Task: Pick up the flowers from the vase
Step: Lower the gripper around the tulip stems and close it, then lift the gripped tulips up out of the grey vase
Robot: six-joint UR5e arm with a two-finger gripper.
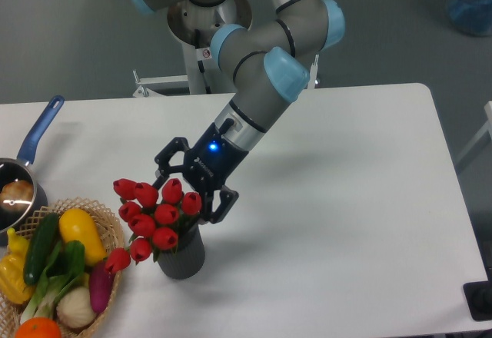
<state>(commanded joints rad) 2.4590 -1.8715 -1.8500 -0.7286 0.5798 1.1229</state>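
A matt black finish is shown by the gripper (pixel 189 190), with a small blue light glowing on its body. Just below its spread fingers, the flowers (pixel 154 213) are seen as smooth, slightly glossy red buds — plastic-looking — set in the vase (pixel 183 258), whose dark grey wall is ribbed and matt. Beneath, the table (pixel 354 200) is presented as a smooth white surface with a faint sheen. Further to the gripper's side, a woven wicker basket (pixel 108 234) and a shiny metal saucepan (pixel 18 188) with a glossy blue handle are seen.
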